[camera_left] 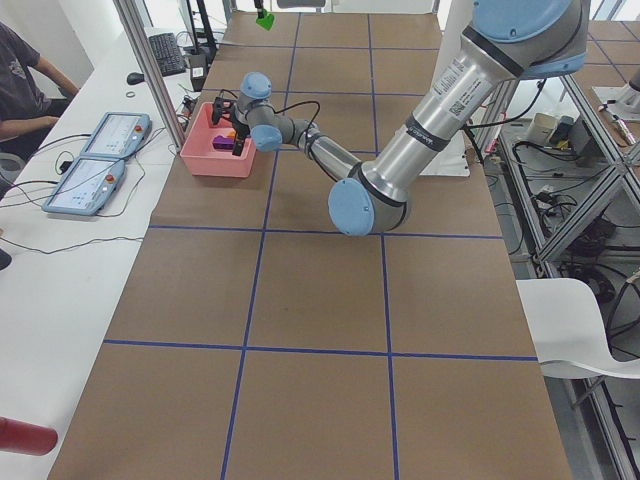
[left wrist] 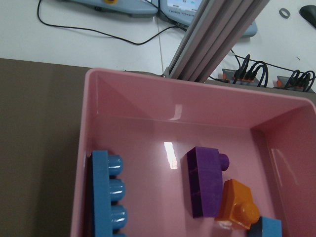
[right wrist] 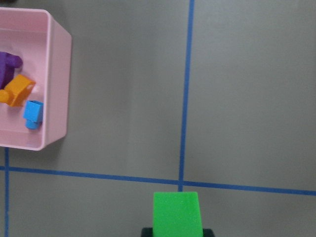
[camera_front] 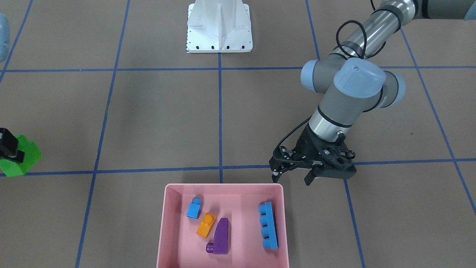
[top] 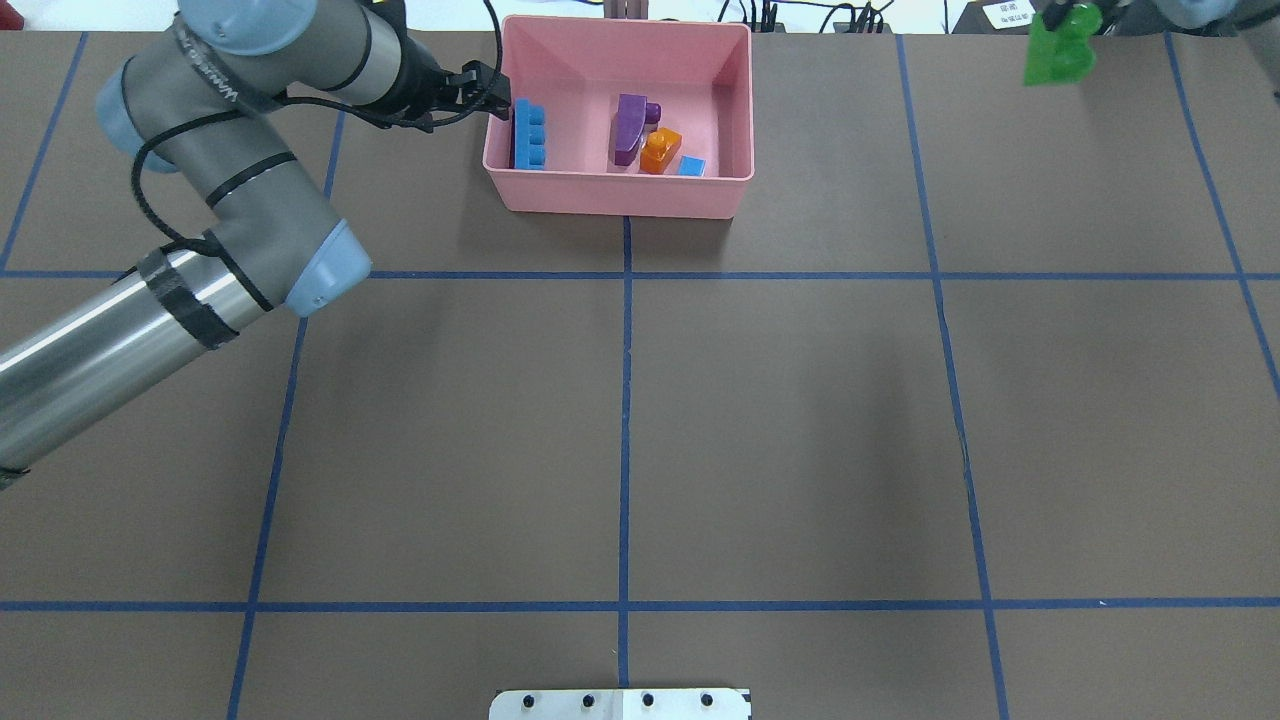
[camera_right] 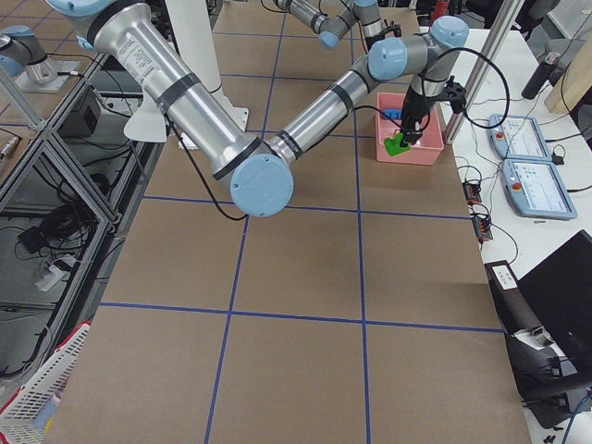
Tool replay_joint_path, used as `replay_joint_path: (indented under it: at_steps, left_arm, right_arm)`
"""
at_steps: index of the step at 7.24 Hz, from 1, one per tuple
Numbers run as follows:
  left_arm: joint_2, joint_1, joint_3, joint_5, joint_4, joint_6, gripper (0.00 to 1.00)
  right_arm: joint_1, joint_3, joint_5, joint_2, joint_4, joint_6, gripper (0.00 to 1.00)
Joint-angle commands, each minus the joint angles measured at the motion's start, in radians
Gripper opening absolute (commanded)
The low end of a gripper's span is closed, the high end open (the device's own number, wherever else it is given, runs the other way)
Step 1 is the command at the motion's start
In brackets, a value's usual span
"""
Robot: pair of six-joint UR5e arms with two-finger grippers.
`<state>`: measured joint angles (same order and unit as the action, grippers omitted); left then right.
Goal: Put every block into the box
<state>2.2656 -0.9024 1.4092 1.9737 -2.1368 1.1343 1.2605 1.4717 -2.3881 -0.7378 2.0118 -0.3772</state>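
4 blocks lie in the box point(top: 620, 195); the green block point(top: 1060, 52) is held outside it.

In the overhead view, from left to right: the left claw point(top: 495, 90) is at the box's left wall, outside it, with its fingers apart and nothing between them. Inside the box, the long blue block point(top: 530, 135) lies along the left wall. The purple block point(top: 630, 128) is near the middle, with the orange block point(top: 661, 150) against it and the small blue block point(top: 692, 166) just beside the orange one. Well apart to the right, the right claw point(camera_front: 13, 154) is clamped on the green block, raised above the counter point(top: 800, 420).
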Motion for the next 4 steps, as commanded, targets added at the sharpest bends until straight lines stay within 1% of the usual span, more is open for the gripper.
replay_joint_path:
  at_steps: [1, 2, 3, 4]
  left_arm:
    - [-0.087, -0.096, 0.163, 0.118, 0.166, -0.013, 1.00]
    - [-0.165, -0.122, 0.238, 0.134, 0.182, -0.027, 1.00]
    - [-0.246, -0.138, 0.302, 0.145, 0.187, -0.098, 1.00]
    - [-0.314, -0.159, 0.342, 0.148, 0.190, -0.146, 1.00]
  right_arm:
    - [-0.113, -0.279, 0.003, 0.162, -0.324, -0.215, 0.00]
    - [-0.159, -0.327, 0.026, 0.163, -0.494, -0.308, 0.00]
    - [-0.208, -0.359, 0.117, 0.170, -0.606, -0.343, 0.00]
    - [-0.270, -0.419, 0.191, 0.211, -0.672, -0.389, 0.00]
